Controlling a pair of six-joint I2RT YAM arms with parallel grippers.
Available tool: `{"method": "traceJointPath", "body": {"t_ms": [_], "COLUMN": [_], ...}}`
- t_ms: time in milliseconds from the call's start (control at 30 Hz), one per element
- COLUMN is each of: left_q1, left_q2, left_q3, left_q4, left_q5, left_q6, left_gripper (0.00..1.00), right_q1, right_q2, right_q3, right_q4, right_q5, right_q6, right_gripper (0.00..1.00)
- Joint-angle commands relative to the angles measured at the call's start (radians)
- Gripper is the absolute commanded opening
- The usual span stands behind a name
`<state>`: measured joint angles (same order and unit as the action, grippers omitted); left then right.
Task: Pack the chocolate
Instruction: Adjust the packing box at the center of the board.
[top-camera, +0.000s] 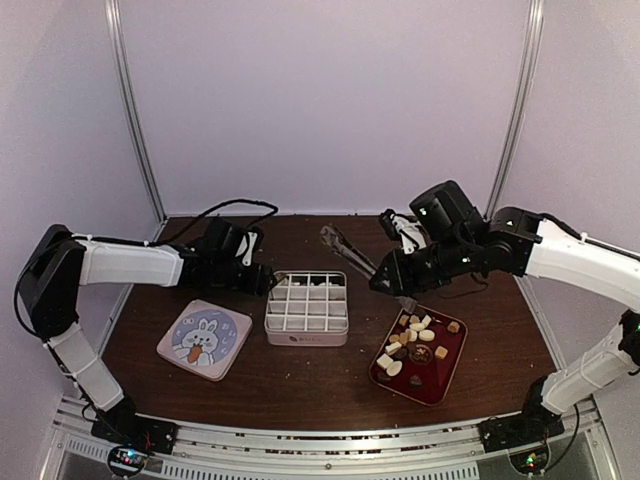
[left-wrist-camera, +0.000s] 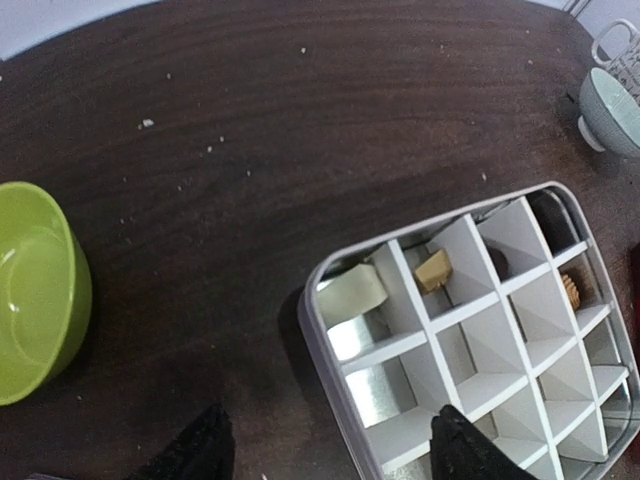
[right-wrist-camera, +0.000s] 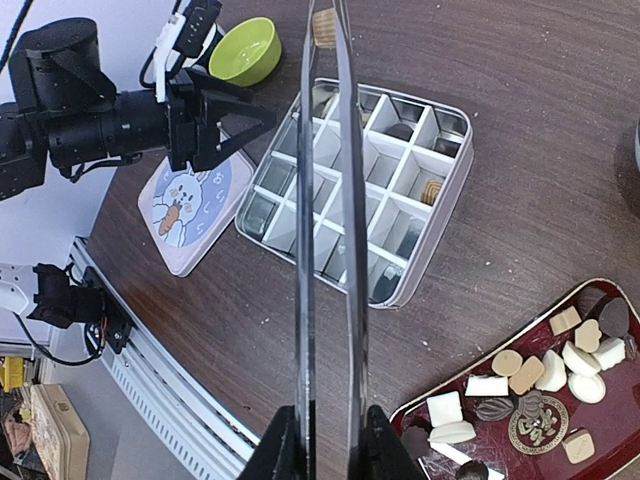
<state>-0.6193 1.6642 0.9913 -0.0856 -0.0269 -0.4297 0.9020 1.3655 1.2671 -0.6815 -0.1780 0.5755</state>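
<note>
Your right claw (right-wrist-camera: 325, 445) pinches tongs (right-wrist-camera: 326, 250) that grip one tan chocolate (right-wrist-camera: 323, 27) at their tip.
The tongs run lengthwise across the divided tin (right-wrist-camera: 440, 215), tip past its far edge. Most of the other chocolates (right-wrist-camera: 530, 372) lie on the red tray (right-wrist-camera: 445, 385). Your left claw (right-wrist-camera: 258, 133) is spread beside the tin.

The top camera is looking down from behind while both wrist cameras are viewing the same divided tin (top-camera: 306, 335) closer.

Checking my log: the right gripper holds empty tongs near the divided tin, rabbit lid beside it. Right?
Not empty: the right wrist view shows a tan chocolate piece pinched at the tips of the tongs. The right gripper does hold them near the divided tin, with the rabbit lid beside it.
</note>
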Motion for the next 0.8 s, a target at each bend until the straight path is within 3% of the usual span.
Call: {"method": "traceJointPath", "body": {"t_ms": [0, 467, 600, 700, 767], "left_q1": [-0.001, -0.063, -0.063, -0.063, -0.064], "left_q2": [0.022, 0.198, 0.237, 0.263, 0.279], "left_q3": [0.038, 0.303, 0.352, 0.377, 0.391], "left_q4": [-0.132, -0.463, -0.506, -0.512, -0.52], "left_q5": [0.041, -0.122, -0.141, -0.107, -0.091], "left_q6": [-0.074, -0.108, -0.123, -0.124, -0.125], "left_gripper": [0.67, 0.6, 0.52, 0.37, 0.35], "right_q1": [-0.02, -0.071, -0.088, -0.102, -0.109], "right_q2": [-0.064, -0.16, -0.193, -0.211, -0.219], "right_q3": [-0.058, -0.162, -0.189, -0.207, -0.214], "right_q4": [0.053, 0.089, 0.094, 0.1, 0.104], "right_q5": [0.041, 0.024, 0.016, 0.009, 0.001], "right_q6": [-0.006, -0.032, -0.036, -0.038, -0.04], "right_gripper": [0.17, 0.16, 0.16, 0.16, 0.16]}}
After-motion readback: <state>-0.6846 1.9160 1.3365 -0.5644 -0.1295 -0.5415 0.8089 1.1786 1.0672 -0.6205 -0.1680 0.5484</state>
